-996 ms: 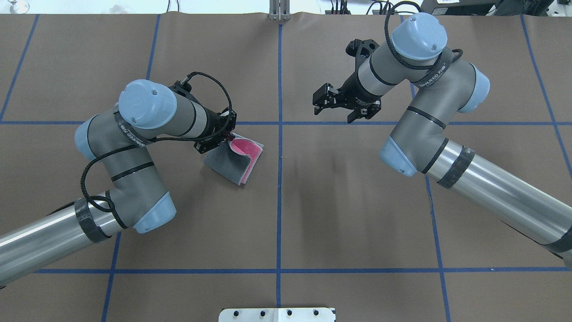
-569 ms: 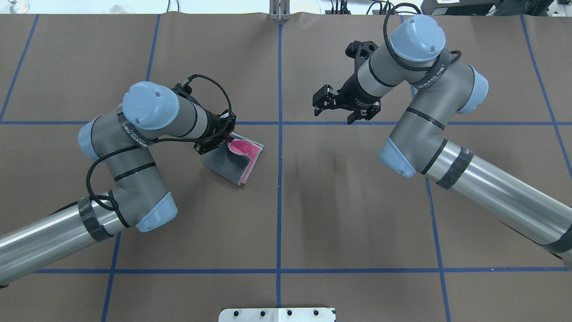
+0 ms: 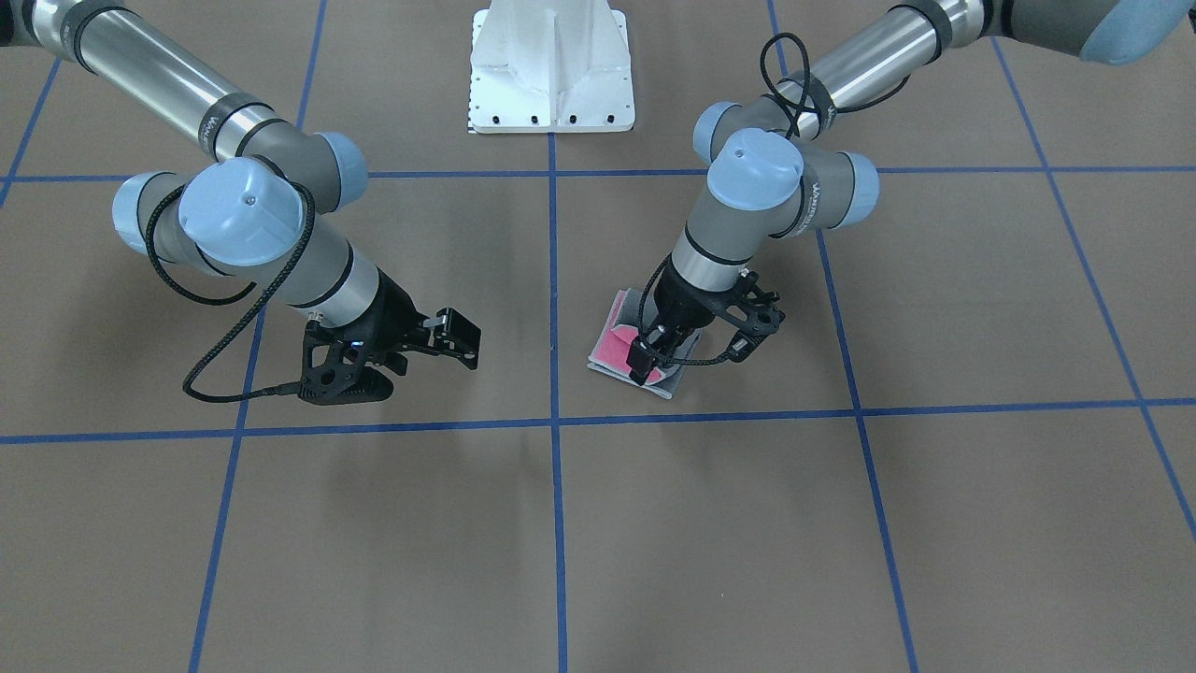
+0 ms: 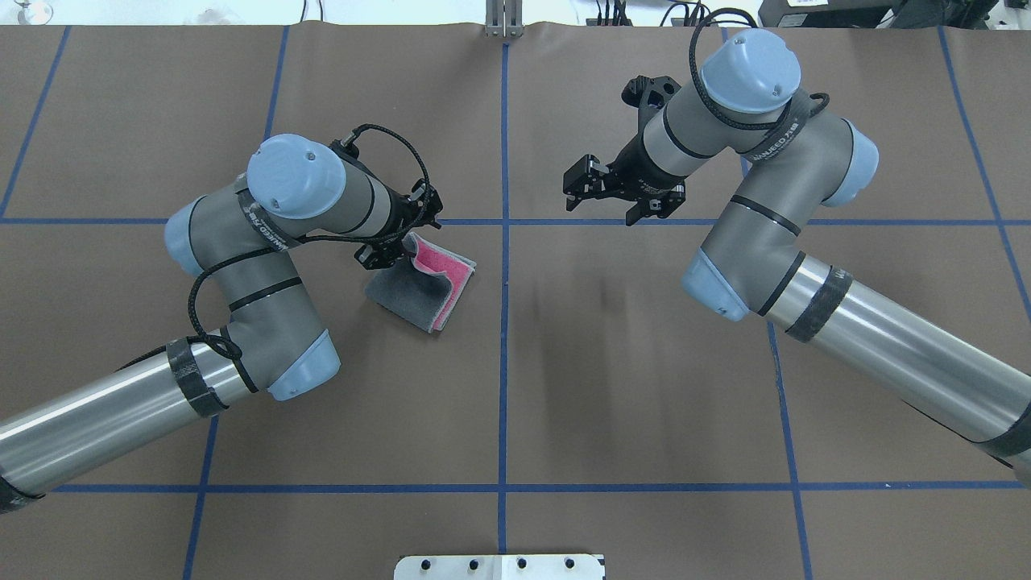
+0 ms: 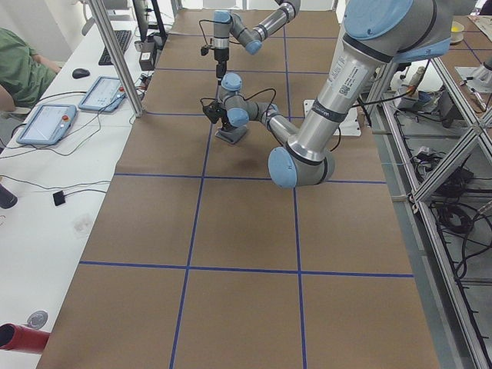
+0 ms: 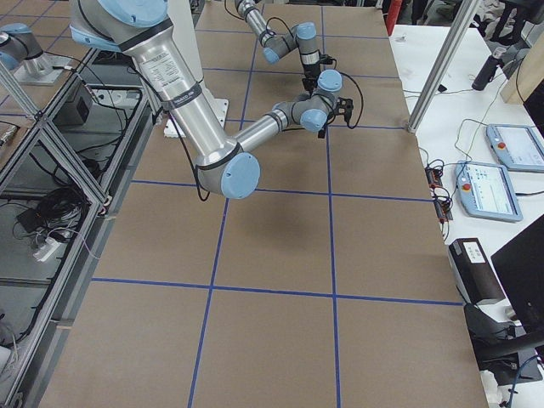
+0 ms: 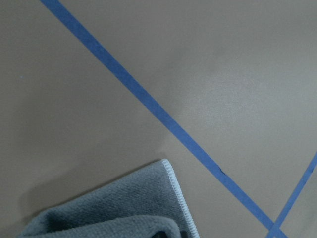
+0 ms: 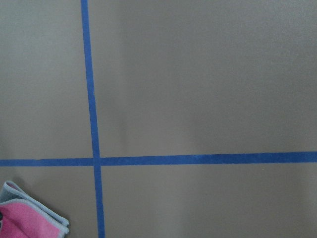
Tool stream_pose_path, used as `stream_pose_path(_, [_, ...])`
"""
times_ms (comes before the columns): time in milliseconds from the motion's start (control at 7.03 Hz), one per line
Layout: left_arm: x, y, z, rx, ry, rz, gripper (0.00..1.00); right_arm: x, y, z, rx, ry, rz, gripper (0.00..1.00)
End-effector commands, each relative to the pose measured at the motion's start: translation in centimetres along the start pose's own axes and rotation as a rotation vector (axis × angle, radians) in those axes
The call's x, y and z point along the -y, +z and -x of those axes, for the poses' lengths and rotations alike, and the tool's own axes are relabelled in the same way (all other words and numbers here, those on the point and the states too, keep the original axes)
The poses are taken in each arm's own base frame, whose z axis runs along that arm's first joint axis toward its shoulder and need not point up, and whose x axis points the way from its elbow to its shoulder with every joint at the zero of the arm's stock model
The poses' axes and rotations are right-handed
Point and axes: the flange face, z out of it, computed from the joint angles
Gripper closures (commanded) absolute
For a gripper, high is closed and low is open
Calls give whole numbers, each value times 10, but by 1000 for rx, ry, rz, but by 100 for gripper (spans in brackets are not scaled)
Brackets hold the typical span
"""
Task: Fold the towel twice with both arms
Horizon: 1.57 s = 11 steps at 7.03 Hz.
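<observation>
The towel [image 4: 407,294] lies folded just left of the table's centre line, dark grey face up, with a strip of its pink face [image 4: 447,270] showing along its right side. My left gripper [image 4: 408,242] is opening at the towel's raised far-left corner and letting go of that flap over the pink face. In the front view the left gripper [image 3: 643,363] stands over the towel [image 3: 612,344]. The left wrist view shows mostly brown paper and blue tape, with grey cloth [image 7: 124,208] and its pale border at the bottom. My right gripper [image 4: 576,189] is open and empty, hovering right of the centre line and apart from the towel.
Brown paper with blue tape grid lines [image 4: 504,322] covers the table. The white pedestal base [image 3: 551,70] stands at the robot's side. A towel corner [image 8: 25,220] shows in the right wrist view. Tablets and cables [image 5: 50,123] lie on the side bench.
My left gripper has barely moved but has begun to open, and about as much pink shows. The right arm has barely moved.
</observation>
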Motion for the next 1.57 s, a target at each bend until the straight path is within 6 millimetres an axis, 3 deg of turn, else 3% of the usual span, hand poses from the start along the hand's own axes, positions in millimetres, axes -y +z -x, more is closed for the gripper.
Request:
stream_pose_path(0, [29, -2, -4, 2, -22, -34, 0, -1, 1, 0, -1, 0, 2, 0])
stream_pose_path(569, [44, -16, -19, -12, -28, -26, 0, -1, 0, 4, 2, -1, 2, 0])
stream_pose_path(854, [28, 8, -22, -21, -21, 0, 0, -1, 0, 4, 1, -2, 3, 0])
stream_pose_path(1423, [18, 9, -22, -27, -23, 18, 0, -1, 2, 2, -3, -2, 2, 0])
